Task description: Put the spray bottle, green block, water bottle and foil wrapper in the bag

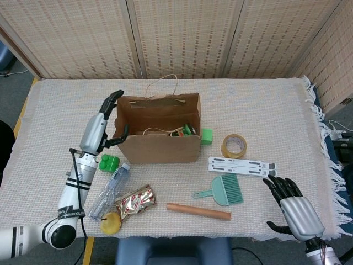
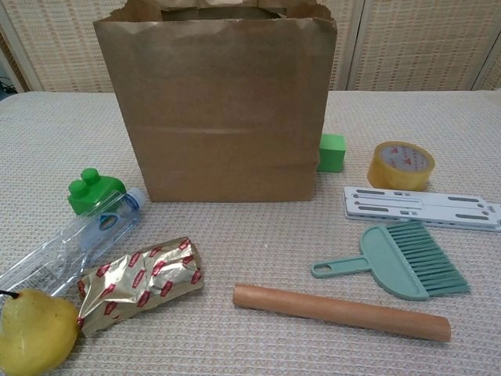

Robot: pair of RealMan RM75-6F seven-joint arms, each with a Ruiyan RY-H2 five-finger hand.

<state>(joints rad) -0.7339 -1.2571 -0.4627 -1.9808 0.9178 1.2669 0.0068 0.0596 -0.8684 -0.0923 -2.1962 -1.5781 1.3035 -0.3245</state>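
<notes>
The brown paper bag stands open at mid table. The spray bottle lies inside it, with only its green part showing. My left hand hovers just left of the bag, fingers spread and holding nothing. A green studded block sits below that hand, beside the clear water bottle. The gold and red foil wrapper lies next to the bottle. A green cube sits against the bag's right side. My right hand rests open at the front right.
A yellow pear lies at the front left. Right of the bag are a tape roll, a white folding stand, a teal brush and a wooden rod.
</notes>
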